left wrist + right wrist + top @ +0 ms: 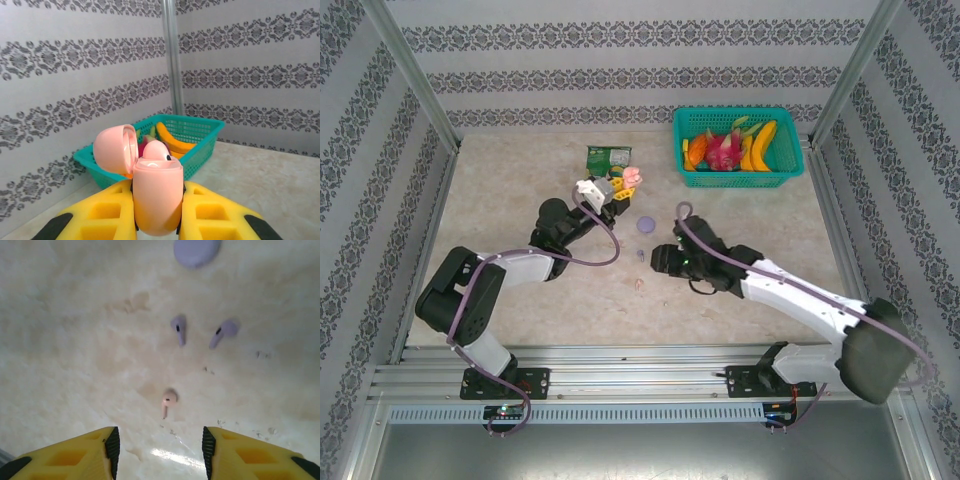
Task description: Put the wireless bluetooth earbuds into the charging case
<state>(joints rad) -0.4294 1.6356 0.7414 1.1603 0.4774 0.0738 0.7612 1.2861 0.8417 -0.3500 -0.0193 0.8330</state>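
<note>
- Progress: by my reading about 1 of 4 earbuds is housed; a seated pink earbud (156, 150) nests in the open mouth of the pink charging case (157, 195), whose hinged lid (115, 149) is flipped back
- My left gripper (157, 212) is clenched on that case and holds it upright
- My right gripper (160, 445) is released, fingers spread with nothing between them, hovering above the loose pink earbud (168, 401) on the table (65, 340)
- Left to do: that loose pink one, then the first lilac earbud (179, 329) and second lilac earbud (225, 331), lying side by side beyond it, near the lilac case (196, 251), which looks closed
- Materials: both cases are smooth, glossy, rounded plastic pebbles; each earbud is a tiny bulb with a short stem and a dark dot; my fingers are yellow ribbed plastic with black tips; the tabletop is mottled beige and faintly shiny
</note>
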